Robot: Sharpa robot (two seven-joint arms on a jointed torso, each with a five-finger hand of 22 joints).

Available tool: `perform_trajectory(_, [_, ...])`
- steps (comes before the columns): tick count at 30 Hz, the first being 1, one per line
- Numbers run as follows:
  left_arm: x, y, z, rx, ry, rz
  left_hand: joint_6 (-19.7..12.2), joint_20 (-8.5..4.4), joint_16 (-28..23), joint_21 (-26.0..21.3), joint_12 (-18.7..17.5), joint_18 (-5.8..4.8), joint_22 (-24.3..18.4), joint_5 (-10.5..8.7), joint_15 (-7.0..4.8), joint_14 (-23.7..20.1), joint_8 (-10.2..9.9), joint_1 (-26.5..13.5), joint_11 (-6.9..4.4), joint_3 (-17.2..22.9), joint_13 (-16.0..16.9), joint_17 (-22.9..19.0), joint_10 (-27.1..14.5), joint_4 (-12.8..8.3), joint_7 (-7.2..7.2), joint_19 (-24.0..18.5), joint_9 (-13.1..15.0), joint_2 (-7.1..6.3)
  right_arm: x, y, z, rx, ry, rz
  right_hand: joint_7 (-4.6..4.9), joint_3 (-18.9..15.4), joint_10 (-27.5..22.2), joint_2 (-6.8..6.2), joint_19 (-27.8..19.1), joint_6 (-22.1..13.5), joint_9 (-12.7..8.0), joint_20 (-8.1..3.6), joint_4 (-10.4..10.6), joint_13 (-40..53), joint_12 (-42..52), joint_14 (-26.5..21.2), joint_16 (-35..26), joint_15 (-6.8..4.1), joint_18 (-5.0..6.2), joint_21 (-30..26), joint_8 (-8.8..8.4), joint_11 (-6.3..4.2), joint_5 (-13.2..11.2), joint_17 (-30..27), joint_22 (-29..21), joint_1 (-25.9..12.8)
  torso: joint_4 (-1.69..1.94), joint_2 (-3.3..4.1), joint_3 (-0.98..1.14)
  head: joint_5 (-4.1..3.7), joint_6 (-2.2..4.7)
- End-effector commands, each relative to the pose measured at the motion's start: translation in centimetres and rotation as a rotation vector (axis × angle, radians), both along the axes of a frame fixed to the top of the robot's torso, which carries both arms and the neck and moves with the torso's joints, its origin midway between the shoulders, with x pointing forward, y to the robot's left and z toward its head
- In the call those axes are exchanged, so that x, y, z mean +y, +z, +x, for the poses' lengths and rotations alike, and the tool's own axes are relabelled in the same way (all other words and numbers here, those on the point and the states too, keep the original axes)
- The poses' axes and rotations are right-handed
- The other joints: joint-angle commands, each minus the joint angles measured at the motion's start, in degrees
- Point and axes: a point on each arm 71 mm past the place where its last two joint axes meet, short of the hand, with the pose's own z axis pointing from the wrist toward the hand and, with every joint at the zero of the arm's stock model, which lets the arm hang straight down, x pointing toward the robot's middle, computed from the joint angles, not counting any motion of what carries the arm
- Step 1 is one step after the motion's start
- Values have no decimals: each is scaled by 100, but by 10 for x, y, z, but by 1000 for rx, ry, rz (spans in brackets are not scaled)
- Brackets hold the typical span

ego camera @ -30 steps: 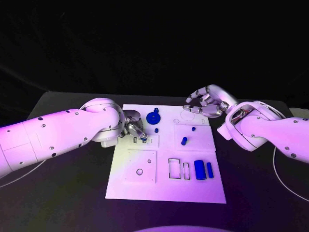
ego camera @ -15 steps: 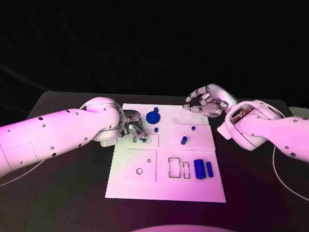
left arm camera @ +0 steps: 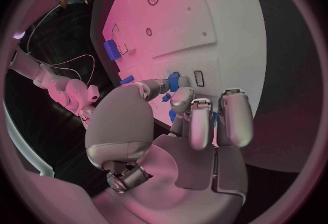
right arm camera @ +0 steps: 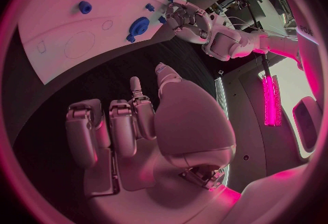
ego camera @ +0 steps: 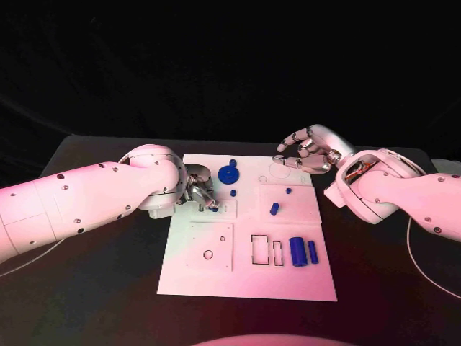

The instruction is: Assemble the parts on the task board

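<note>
Nothing has shifted much: my left hand [ego camera: 199, 192] still pinches a small blue part [left arm camera: 174, 81] over its slot; next, seat it. Right hand [ego camera: 308, 151] hovers, fingers apart, holding nothing.

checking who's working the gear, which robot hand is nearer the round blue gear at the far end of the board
Left. The left robot hand sits just beside the round blue gear, at the task board's left edge. The right robot hand hovers off the far right corner.

White task board [ego camera: 246, 267]; blue parts [ego camera: 297, 251]; black table [ego camera: 96, 288].
</note>
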Motion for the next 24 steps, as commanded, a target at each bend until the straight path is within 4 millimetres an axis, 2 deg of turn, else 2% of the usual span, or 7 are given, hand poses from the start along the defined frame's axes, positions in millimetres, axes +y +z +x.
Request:
perform_trajectory(1, [0,-3,-2,19,-15,19,110,-34,25,31,39,-42,0,27,-32,540,37,13,-8,949,5,1295,51,-969,-117,-10,10,62,1,-1,-1,3,13,-12,-23,21,-13,15,606,27,5,-24,-1,688,-34,607,19,-35,-82,26,23,-6,15,1506,1509,6,2,2,1,0,-3])
perform_trajectory(12, [0,-3,-3,27,-14,14,121,-36,28,39,57,-44,15,70,-37,542,54,-12,-13,948,27,1301,70,-959,-123,-5,21,81,1,-1,-1,3,13,-12,-23,21,-13,15,606,27,5,-24,-1,688,-34,607,19,-35,-82,26,23,-6,15,1506,1509,6,3,3,3,-4,-13])
perform_trajectory(24, [0,-5,-3,54,-18,21,202,-58,46,73,102,-56,90,68,-70,551,133,-292,-55,736,74,1336,121,-758,-184,20,57,170,1,-1,0,5,10,-13,-26,24,-18,11,606,32,7,-27,1,682,-41,605,17,-38,-82,26,32,-9,18,1498,1509,-6,1,3,3,1,-16])
